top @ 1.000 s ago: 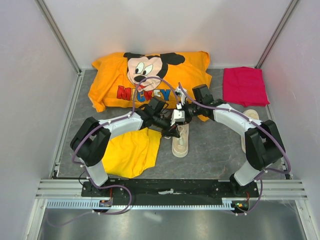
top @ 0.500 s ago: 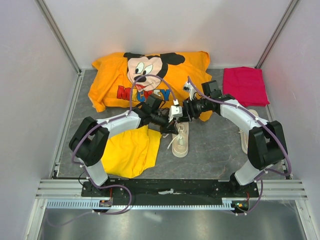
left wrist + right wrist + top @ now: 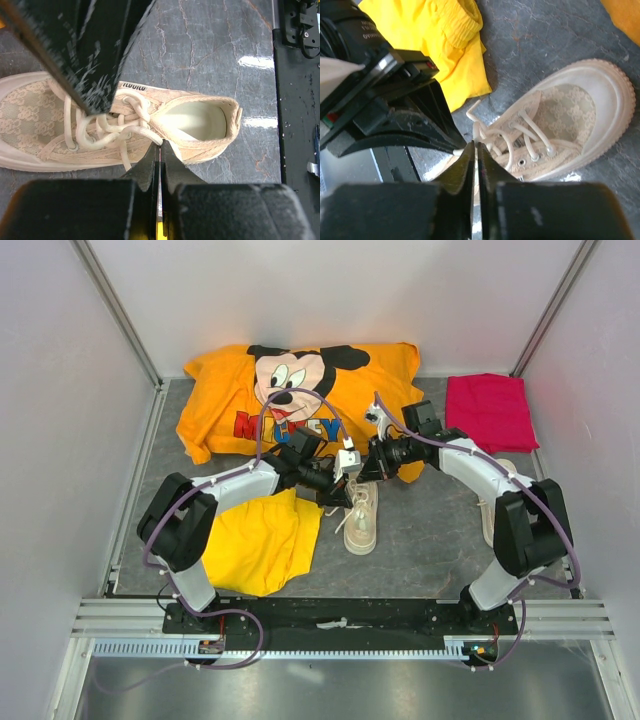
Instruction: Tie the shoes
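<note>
One cream-beige shoe [image 3: 362, 522] lies on the grey floor in the middle, toe toward the back, with its white laces [image 3: 107, 127] loose over the tongue. It fills the left wrist view [image 3: 195, 125] and shows in the right wrist view [image 3: 570, 125]. My left gripper [image 3: 343, 496] is shut on a lace strand at the shoe's collar [image 3: 160, 146]. My right gripper [image 3: 366, 470] is shut on another lace strand [image 3: 476, 145] just above the shoe, close to the left gripper. The second shoe [image 3: 486, 518] lies at the right, mostly hidden under my right arm.
Yellow shorts [image 3: 262, 542] lie left of the shoe, under my left arm. An orange Mickey shirt [image 3: 300, 400] lies at the back and a folded pink cloth [image 3: 488, 412] at the back right. White walls enclose the table.
My right arm has moved slightly to the right, with its gripper staying near the laces. My left gripper has shifted slightly. The shoe has stayed in place.
</note>
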